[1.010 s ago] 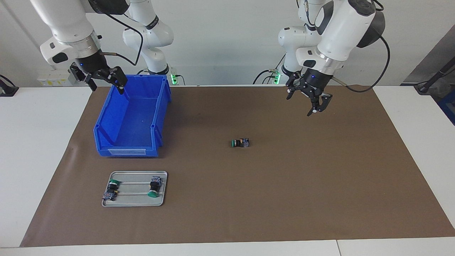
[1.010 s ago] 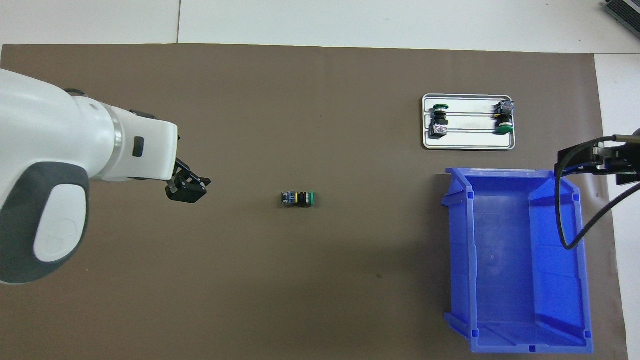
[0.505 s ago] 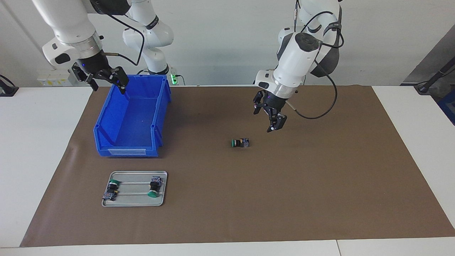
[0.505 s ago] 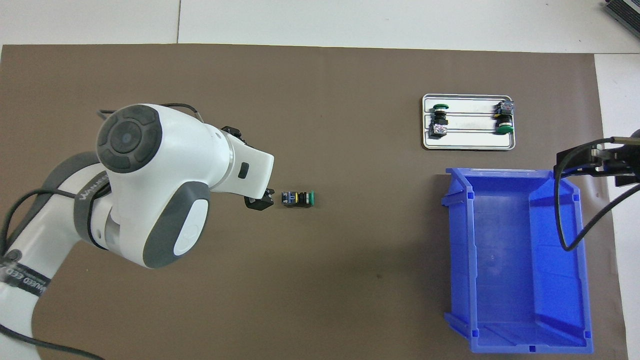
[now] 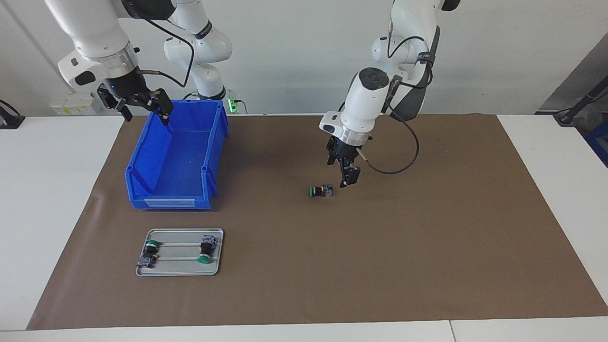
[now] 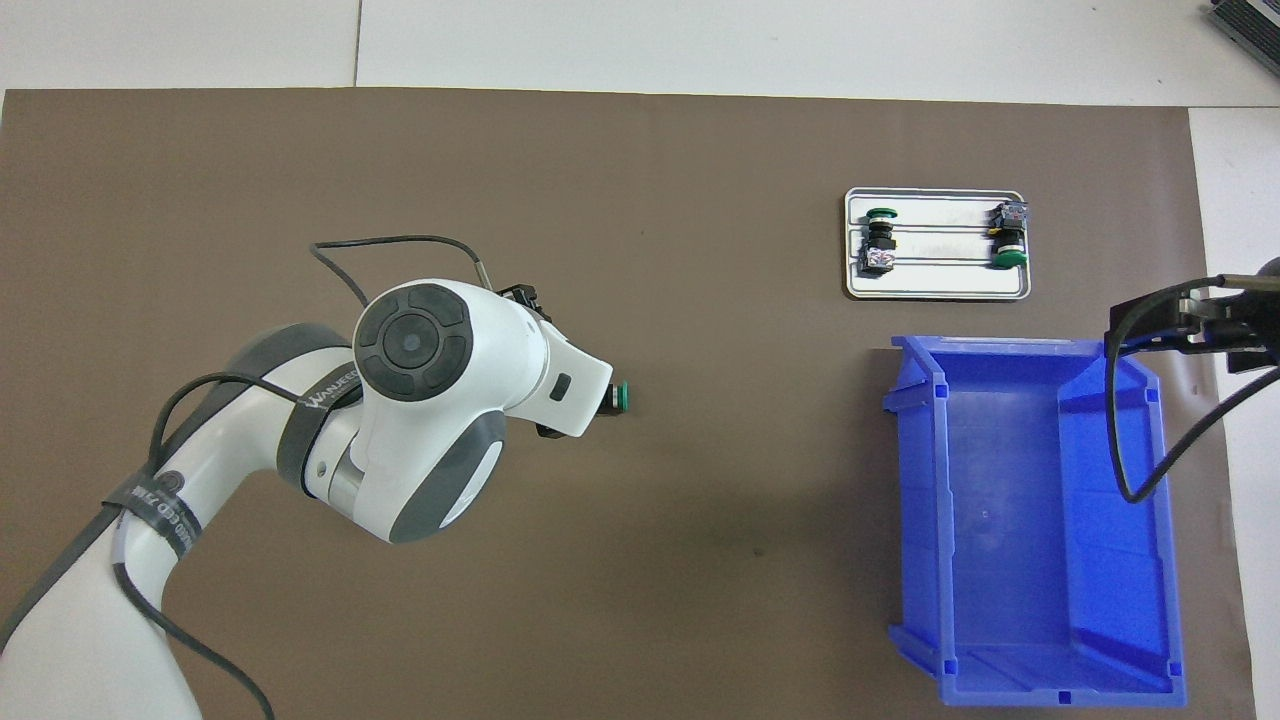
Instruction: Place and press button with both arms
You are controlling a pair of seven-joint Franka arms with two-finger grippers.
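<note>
button (image 5: 321, 191): lies on its side on the brown mat (image 5: 427, 247), mid-table, green cap toward the right arm's end, contact block toward the left arm's end
left claw (image 5: 346, 176): hangs just above the mat, right beside the button's contact block, not touching it; fingers spread wide, nothing between them
overhead check: left arm's wrist hides most of the button, only the green cap (image 6: 621, 398) shows
right claw (image 5: 137, 105): waits over the tray-side end of the blue bin (image 5: 142, 161); fingers spread wide, empty
blue bin: on the mat toward the right arm's end, nothing inside
metal tray (image 5: 183, 272): farther from the robots than the bin, near it; carries two more green-capped switches (image 5: 205, 248), lying on their sides, well apart
table (image 5: 47, 199): white, mat covers the middle
</note>
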